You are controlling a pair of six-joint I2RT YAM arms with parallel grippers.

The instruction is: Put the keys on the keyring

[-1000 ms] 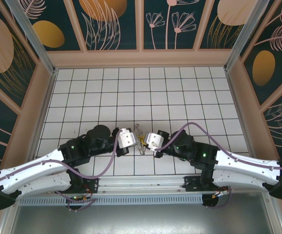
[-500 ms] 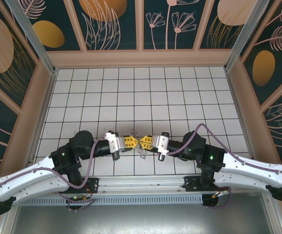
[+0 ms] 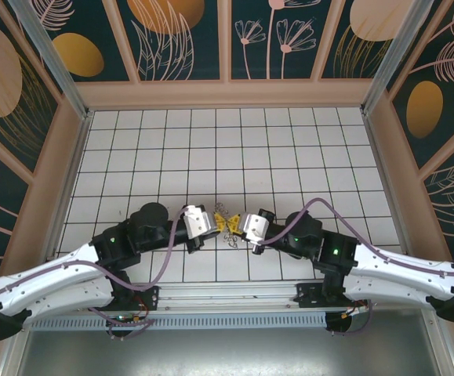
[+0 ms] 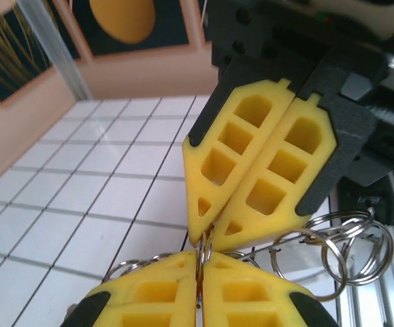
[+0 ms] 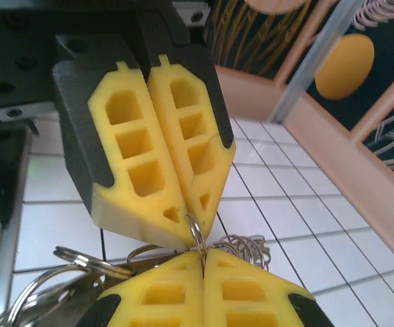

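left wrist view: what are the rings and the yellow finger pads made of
Split rings: likely steel wire, polished, judging by the bright silvery glints. Finger pads: probably moulded or printed plastic, matt yellow, with hollow lattice cells.

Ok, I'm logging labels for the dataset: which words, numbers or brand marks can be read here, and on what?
None can be read. The yellow fingers, the metal split rings, the tiled table and the walls carry no text; the walls bear only plant drawings.

keyring (image 4: 336, 242), bunch of thin silver wire rings (interlinked), one loop upright, the rest dangling above white tiles (image 4: 81, 204)
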